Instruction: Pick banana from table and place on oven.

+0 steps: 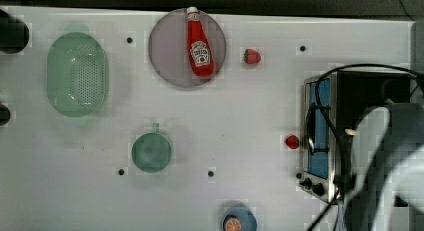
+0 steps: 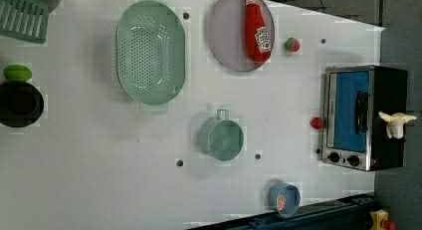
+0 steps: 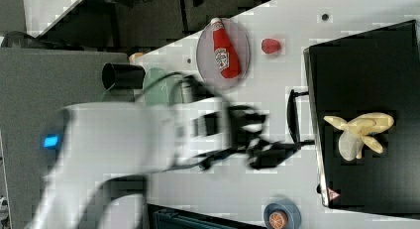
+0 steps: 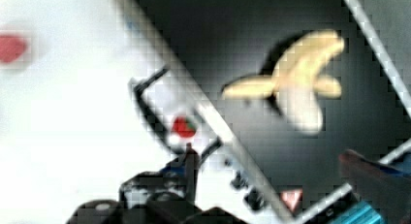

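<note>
The pale yellow banana (image 3: 359, 132) lies with its peel strips splayed on the black top of the toaster oven (image 3: 366, 65). In the left view the banana (image 2: 396, 123) sits near the rear edge of the oven (image 2: 388, 90). The wrist view has the banana (image 4: 295, 83) on the oven top (image 4: 218, 40), beyond my gripper (image 4: 271, 156), which is open with nothing between its fingers. In the right view the gripper (image 3: 267, 140) is blurred, off the oven's door side above the white table (image 1: 240, 121). In the top view my white arm (image 1: 385, 156) covers part of the oven (image 1: 360, 91).
A small red fruit (image 1: 292, 141) lies just before the oven door. A strawberry (image 1: 252, 56), a ketchup bottle (image 1: 200, 43) on a grey plate (image 1: 167, 51), a green colander (image 1: 77, 73), a green cup (image 1: 151, 152) and a blue bowl (image 1: 239, 222) stand on the table.
</note>
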You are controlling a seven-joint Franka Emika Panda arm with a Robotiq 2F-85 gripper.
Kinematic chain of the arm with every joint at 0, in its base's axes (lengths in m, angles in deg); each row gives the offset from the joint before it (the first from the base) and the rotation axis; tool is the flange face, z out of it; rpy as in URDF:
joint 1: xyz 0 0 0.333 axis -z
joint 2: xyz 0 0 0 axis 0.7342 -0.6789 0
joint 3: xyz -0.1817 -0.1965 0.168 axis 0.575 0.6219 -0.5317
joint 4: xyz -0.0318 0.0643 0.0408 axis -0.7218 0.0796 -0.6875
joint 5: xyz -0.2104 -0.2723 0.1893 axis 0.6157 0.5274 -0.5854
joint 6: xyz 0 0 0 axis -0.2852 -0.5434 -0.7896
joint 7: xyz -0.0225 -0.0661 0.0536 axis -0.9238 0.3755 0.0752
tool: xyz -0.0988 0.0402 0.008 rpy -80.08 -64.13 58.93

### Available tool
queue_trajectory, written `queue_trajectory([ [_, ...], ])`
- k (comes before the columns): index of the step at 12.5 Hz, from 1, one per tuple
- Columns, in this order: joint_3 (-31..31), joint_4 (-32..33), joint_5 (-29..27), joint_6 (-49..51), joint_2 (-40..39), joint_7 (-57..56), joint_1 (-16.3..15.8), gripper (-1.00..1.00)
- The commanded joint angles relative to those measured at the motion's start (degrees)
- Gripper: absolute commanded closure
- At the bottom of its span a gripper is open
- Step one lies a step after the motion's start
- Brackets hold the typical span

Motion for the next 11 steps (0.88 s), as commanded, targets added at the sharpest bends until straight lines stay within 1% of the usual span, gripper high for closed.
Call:
queue_trajectory([
  [1,-7.8,-2.0,-0.2,5.4,6.4,14.8,-3.2,-1.00],
  [3,-14.1,-1.5,0.4,6.1,8.2,27.6,-4.0,-1.00],
  [5,-20.4,-1.1,0.4,6.1,9.1,39.8,-4.2,-1.00],
  [7,-25.2,0.4,0.4,6.1,9.1,51.8,-4.2,-1.00],
  [8,-26.7,1.3,0.1,6.1,9.3,54.2,-4.2,-1.00],
  [9,-27.5,2.0,-0.5,6.2,9.9,54.2,-4.2,-1.00],
  [11,-27.6,3.5,-0.5,6.2,11.9,54.1,-4.2,-1.00],
])
